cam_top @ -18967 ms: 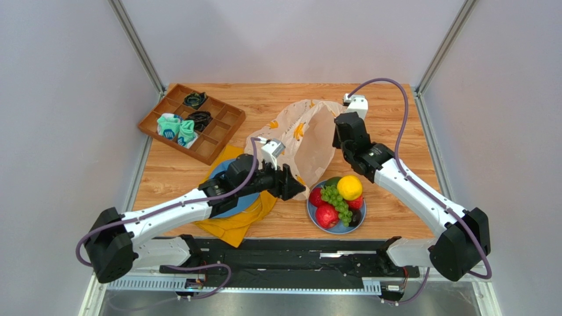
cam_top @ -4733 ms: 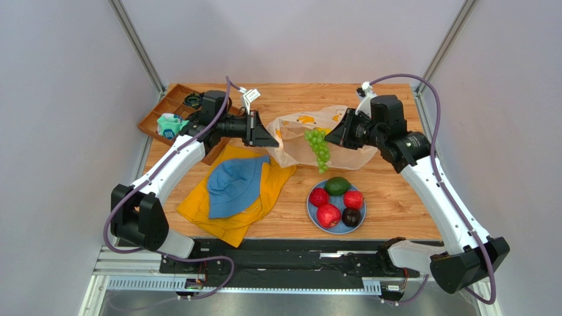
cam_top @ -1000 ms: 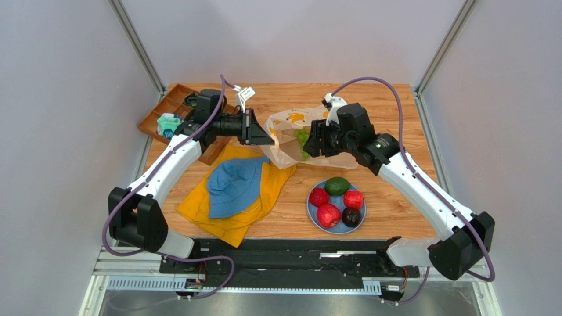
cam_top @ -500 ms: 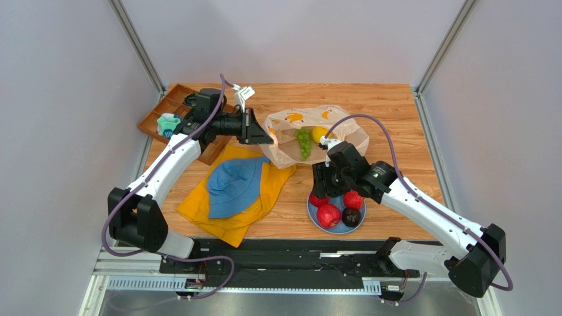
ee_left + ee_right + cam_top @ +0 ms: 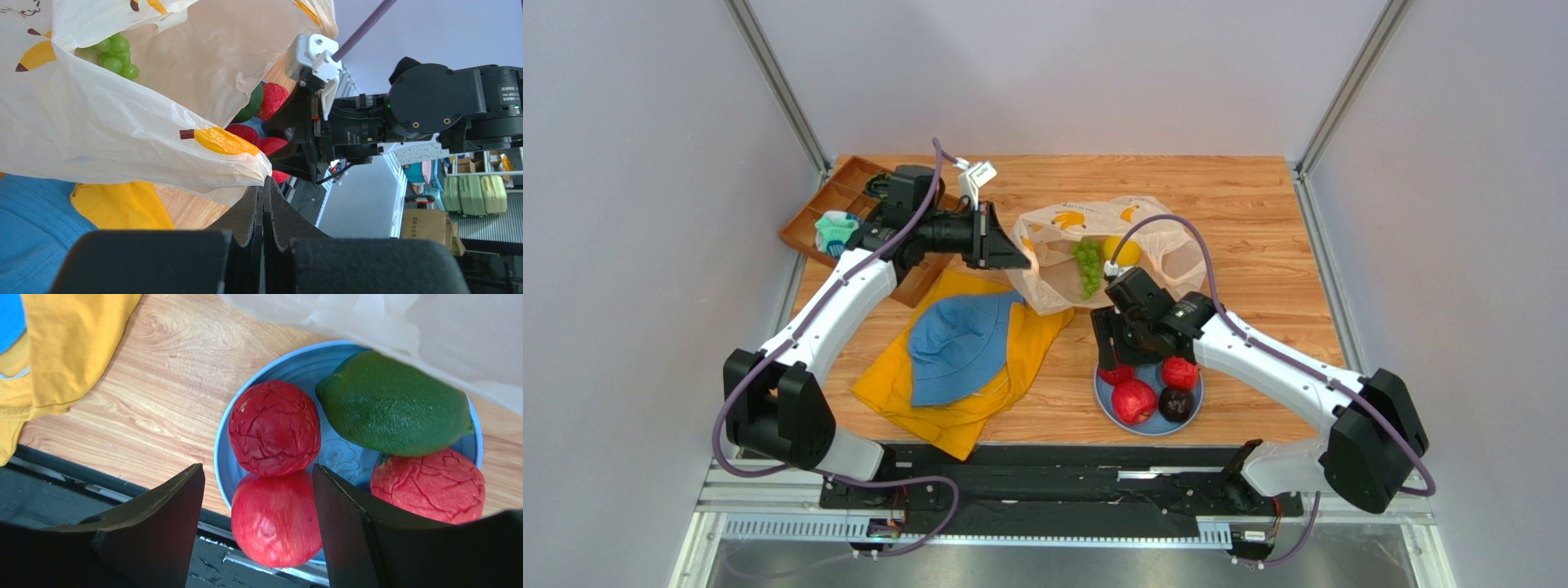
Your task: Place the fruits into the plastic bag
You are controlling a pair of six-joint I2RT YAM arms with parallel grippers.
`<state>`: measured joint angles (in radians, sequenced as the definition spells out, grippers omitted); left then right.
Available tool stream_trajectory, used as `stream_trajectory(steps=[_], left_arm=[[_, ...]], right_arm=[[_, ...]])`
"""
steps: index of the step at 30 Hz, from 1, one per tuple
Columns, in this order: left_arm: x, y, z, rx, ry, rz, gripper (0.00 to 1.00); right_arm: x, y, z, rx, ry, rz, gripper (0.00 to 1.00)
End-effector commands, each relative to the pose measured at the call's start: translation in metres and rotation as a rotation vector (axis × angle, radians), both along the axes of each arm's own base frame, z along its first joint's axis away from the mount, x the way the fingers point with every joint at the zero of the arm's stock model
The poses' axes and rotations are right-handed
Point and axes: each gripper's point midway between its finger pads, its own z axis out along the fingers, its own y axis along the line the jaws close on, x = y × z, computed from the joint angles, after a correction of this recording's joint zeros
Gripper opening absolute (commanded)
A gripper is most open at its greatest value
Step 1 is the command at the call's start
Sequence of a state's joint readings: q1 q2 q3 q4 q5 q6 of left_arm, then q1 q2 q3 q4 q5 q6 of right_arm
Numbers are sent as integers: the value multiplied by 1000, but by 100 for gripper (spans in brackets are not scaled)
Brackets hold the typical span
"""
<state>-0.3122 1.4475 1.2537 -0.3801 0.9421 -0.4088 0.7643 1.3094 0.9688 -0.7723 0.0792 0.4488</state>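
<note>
Grapes (image 5: 1087,265) and a lemon (image 5: 1123,252) lie inside the plastic bag (image 5: 1063,227) at the far middle of the tabletop (image 5: 1259,208). Three red fruits (image 5: 274,427), a green oval fruit (image 5: 396,404) and a dark plum (image 5: 1176,404) sit on the blue plate (image 5: 288,367), nearer. The right gripper (image 5: 256,478) hovers over them, jaws apart. Left gripper (image 5: 264,187) — clamped on the bag's left rim.

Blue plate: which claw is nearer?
Right. The right claw is directly over the blue plate, open above the red fruits. The left claw is away from it, farther back and to the left, shut on the plastic bag edge.
</note>
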Motion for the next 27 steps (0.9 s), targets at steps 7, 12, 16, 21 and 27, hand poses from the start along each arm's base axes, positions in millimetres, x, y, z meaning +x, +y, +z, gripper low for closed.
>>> stream_trajectory(steps=[7,12,16,21,27], left_arm=[[5,1,19,-8,-79,-4,0],[4,1,20,-9,-79,-5,0],[5,1,19,-9,-77,-5,0],[5,1,19,-9,-77,-5,0],[5,1,20,-10,-77,-5,0]], right_arm=[[25,3,-12,-18,-34,-65,71],[28,1,-19,-25,-29,-81,72],[26,1,-25,-27,-17,-82,72],[21,0,-35,-30,11,-88,71],[16,-2,-45,-31,24,-89,71]])
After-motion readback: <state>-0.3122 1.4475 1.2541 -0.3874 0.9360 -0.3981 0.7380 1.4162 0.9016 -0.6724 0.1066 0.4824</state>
